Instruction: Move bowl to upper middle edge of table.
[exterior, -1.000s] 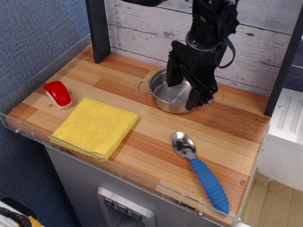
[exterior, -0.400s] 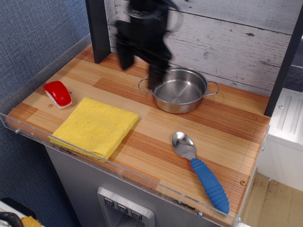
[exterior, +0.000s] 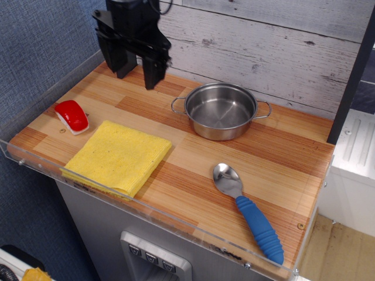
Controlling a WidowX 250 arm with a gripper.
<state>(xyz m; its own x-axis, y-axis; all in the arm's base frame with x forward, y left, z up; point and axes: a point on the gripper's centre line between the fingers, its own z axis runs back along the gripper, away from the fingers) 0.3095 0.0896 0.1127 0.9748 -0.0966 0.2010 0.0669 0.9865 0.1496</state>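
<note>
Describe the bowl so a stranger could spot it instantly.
Start at the wooden table and look along its far edge by the whitewashed plank wall. There sits the bowl: round, shiny steel, with two wire loop handles, unlike the flat blue-handled spoon nearer you.

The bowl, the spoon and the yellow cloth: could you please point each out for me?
bowl (exterior: 220, 112), observation.image view, inner floor.
spoon (exterior: 227, 177), observation.image view, metal head.
yellow cloth (exterior: 119, 155), observation.image view, middle of top face.
</note>
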